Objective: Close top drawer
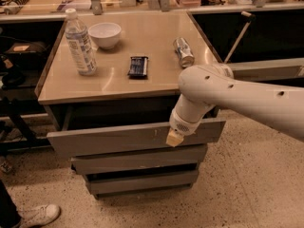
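Observation:
The top drawer (109,137) is the widest grey front panel under the tan tabletop. It stands pulled out, with a dark gap showing between it and the cabinet. My gripper (174,138) hangs from the white arm (237,94), which reaches in from the right. Its cream tip lies against the drawer's front panel, right of the middle. The arm hides the right part of the drawer's opening.
Two narrower grey drawer fronts (137,159) sit below. On the tabletop (156,46) stand a water bottle (80,42), a white bowl (105,34), a dark snack bar (138,66) and a can (183,52) on its side. A person's shoe (38,214) is at lower left. Counters stand on both sides.

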